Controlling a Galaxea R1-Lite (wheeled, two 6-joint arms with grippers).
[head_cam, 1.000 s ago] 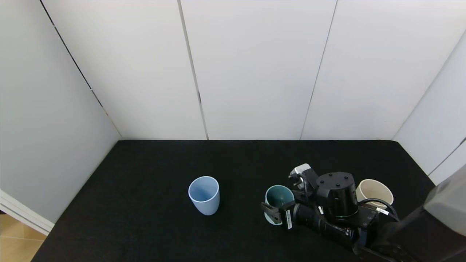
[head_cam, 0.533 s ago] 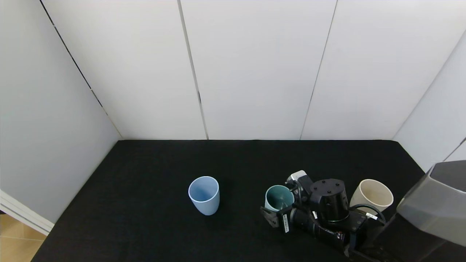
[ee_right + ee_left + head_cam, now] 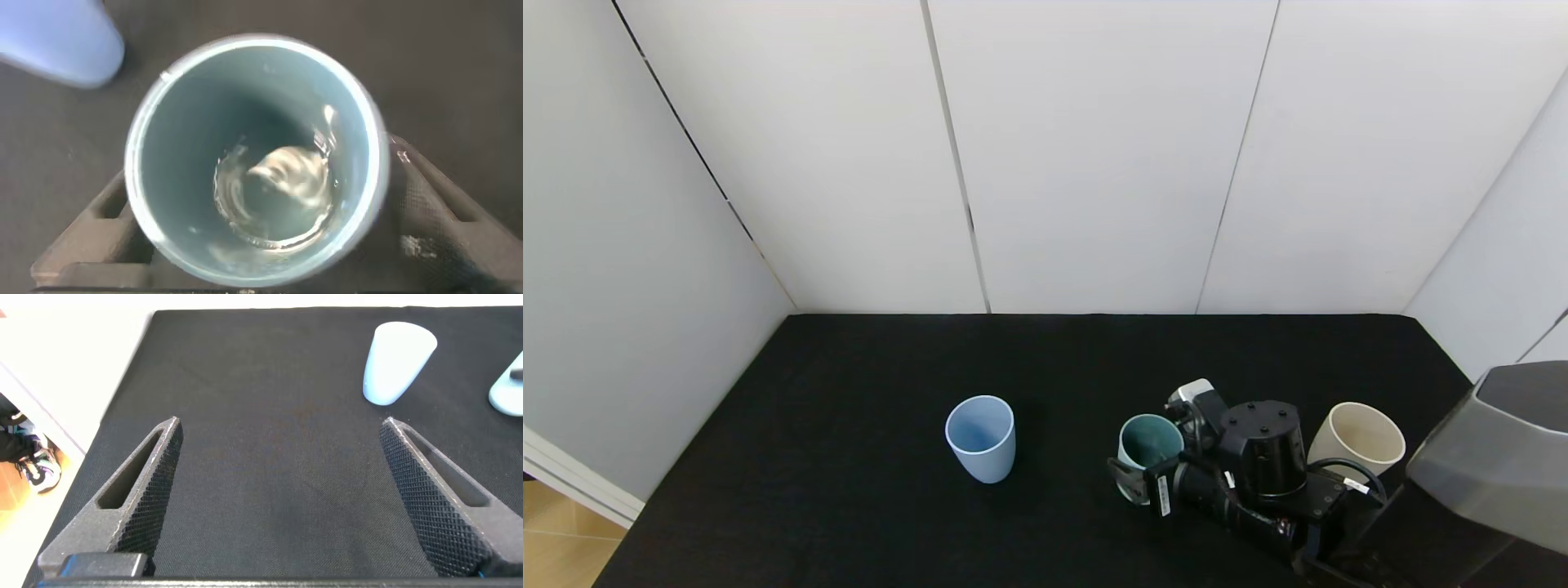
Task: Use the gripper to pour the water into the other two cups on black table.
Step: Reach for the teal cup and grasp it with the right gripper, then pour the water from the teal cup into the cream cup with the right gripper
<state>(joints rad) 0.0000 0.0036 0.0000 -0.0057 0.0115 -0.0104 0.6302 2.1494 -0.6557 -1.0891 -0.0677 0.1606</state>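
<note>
My right gripper is closing on the teal-green cup, one finger on each side of its wall, right of the middle of the black table. In the right wrist view the cup fills the space between the fingers, and a little water glints and swirls at its bottom. The light blue cup stands upright to its left, apart. The cream-white cup stands to its right, behind my wrist. My left gripper is open and empty, well above the cloth.
White wall panels close the table at the back and both sides. The table's left edge drops to a wooden floor. The left wrist view shows the light blue cup and the edge of the teal cup farther off.
My right wrist has shifted slightly left and down, uncovering more of the cream-white cup. The teal-green cup stays in nearly the same spot between the fingers.
</note>
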